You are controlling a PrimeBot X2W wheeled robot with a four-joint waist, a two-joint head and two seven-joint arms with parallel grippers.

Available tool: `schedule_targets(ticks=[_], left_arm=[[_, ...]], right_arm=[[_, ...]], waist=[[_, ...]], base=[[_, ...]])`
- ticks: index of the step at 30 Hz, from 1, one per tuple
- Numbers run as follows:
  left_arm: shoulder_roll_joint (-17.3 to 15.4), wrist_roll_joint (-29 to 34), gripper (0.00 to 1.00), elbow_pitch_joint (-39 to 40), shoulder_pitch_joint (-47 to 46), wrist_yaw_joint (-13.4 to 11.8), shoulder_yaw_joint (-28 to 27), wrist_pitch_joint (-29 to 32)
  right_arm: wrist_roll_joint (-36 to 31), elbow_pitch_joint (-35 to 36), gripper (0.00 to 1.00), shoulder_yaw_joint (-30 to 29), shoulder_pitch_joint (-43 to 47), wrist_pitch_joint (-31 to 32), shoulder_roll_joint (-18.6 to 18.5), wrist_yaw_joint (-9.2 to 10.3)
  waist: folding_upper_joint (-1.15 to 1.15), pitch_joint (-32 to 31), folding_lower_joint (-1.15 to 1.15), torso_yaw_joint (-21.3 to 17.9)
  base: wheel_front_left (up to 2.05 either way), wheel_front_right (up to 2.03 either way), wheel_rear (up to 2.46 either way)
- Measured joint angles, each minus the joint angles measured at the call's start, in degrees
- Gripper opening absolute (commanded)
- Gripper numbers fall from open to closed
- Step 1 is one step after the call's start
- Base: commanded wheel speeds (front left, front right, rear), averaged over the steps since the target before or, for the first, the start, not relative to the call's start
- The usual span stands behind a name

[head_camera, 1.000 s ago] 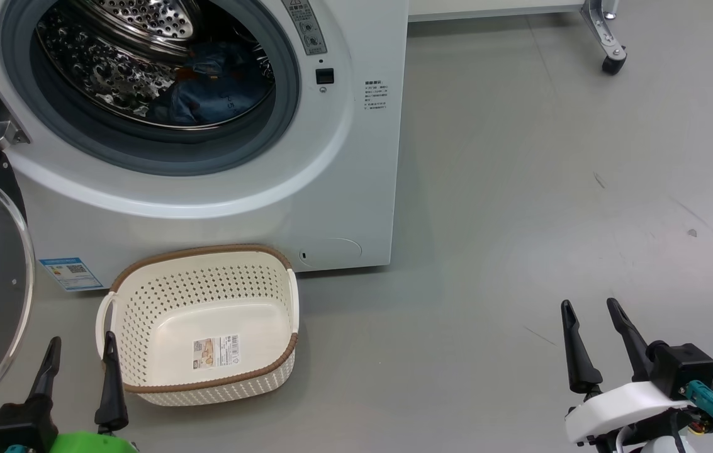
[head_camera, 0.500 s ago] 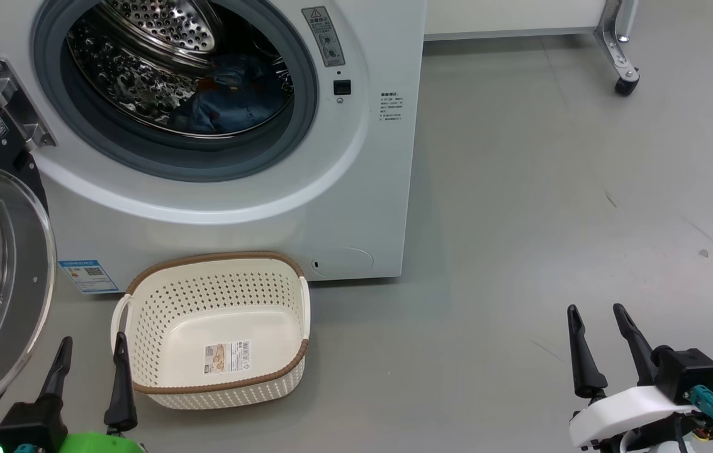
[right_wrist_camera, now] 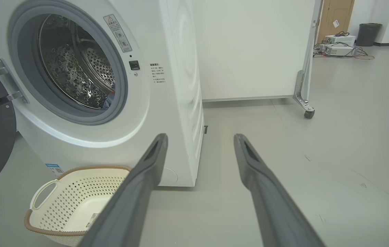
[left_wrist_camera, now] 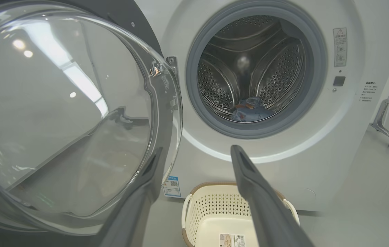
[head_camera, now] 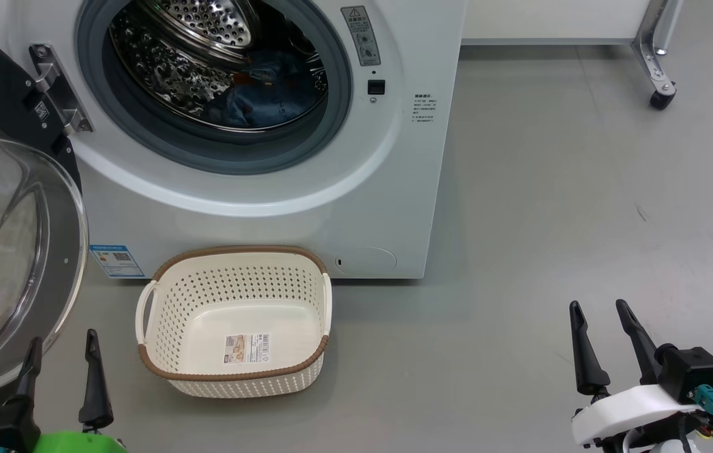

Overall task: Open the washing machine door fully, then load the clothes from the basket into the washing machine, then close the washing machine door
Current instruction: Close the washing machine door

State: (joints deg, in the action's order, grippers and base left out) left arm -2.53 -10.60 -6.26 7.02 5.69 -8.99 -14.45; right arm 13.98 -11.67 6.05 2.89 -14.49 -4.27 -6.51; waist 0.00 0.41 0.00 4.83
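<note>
**Left gripper** [head_camera: 62,343]: the two dark fingers stand wide apart and hold nothing. The unit sits at the lower left of the head view, just beside the lower edge of the washing machine door [head_camera: 10,251]. In the left wrist view one finger overlaps the rim of the glass bowl, and contact cannot be confirmed.

**Right gripper** [head_camera: 598,308]: the fingers are equally wide and empty. The unit hangs over bare floor [head_camera: 520,251], well apart from the machine and the basket.

**The basket** [head_camera: 236,251]: it stands on the floor at the foot of the washing machine [head_camera: 268,214], directly below the opening. Its bottom carries a label [head_camera: 247,348]. No garment is visible in it.

**The clothes** [head_camera: 265,100]: a blue bundle with a touch of orange lies low in the steel drum [head_camera: 186,63], behind the grey seal [head_camera: 218,157]. As far as the views show, no fabric hangs over the seal.

**Door position**: the door is swung out to the robot's left on its metal hinge [head_camera: 57,88], leaving the opening unobstructed.

**Task status (judgement)**
1. Door opening: complete.
2. Loading: apparently complete, given the empty basket and the bundle in the drum.
3. Door closing: not yet done.

The left gripper is the nearer unit for pushing the door shut. The basket below the opening may lie close to the door's swing path.
</note>
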Motion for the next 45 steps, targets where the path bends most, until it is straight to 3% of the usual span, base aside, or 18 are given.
schedule_targets(ticks=[28,45], left_arm=[[0.05,-1.60,1.00,0.20,-1.17,-0.25,1.52,0.00],[0.08,-3.16,1.00,0.26,-2.44,-1.77,1.43,0.00]], right_arm=[[-0.99,1.29,1.00,0.04,-0.06,0.00,0.16,0.00],[-2.08,1.30,1.00,0.04,-0.14,0.00,-0.05,0.01]], waist=[[0.00,2.11,0.00,10.48],[0.00,2.97,0.00,16.86]], base=[[0.00,0.00,0.00],[0.00,0.00,0.00]])
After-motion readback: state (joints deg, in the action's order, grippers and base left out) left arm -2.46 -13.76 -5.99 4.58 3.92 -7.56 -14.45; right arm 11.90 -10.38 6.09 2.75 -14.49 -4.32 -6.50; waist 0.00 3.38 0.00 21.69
